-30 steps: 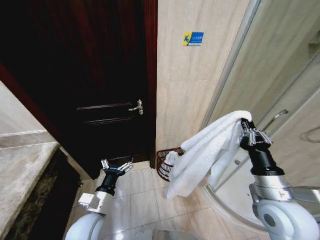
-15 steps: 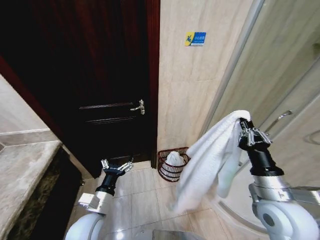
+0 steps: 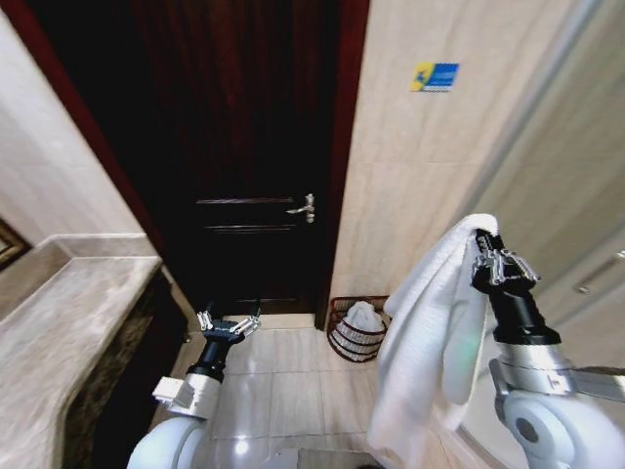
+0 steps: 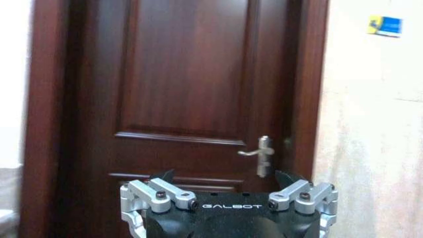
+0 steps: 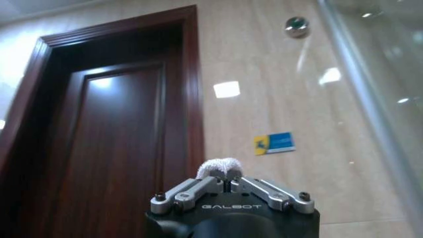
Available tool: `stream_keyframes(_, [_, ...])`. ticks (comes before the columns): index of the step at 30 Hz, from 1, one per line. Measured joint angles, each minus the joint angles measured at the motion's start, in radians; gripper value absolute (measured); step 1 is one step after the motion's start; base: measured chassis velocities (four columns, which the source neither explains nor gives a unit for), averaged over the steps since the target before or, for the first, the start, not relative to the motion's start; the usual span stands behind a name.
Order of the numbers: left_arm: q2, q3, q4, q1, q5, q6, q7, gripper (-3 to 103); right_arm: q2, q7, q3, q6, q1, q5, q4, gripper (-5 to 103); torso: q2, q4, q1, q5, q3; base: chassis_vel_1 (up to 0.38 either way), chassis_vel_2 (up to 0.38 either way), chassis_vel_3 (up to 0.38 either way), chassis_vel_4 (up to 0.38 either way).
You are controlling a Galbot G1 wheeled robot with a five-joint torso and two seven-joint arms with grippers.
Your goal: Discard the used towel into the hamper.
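At the left, above the tiled floor (image 3: 283, 381), the left gripper (image 3: 228, 323) idles with fingers spread, holding nothing, facing the dark wooden door (image 3: 244, 147). Against the wall right of the door stands the wire hamper (image 3: 357, 330), already holding something white. Farthest right, the raised right gripper (image 3: 498, 262) pinches the white towel (image 3: 430, 337) at its top fold; soft, limp and light, it hangs well down and will likely sway.
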Motion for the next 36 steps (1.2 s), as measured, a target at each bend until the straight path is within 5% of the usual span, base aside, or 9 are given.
stream_keyframes(36, [0.0, 0.0, 0.0, 0.0, 0.0, 0.0, 0.0, 99, 0.002, -0.005, 0.015, 0.004, -0.006, -0.02, 0.0, 1, 0.0, -0.0003, 0.0, 0.0, 0.0, 0.007, 0.019, 0.019, 0.005])
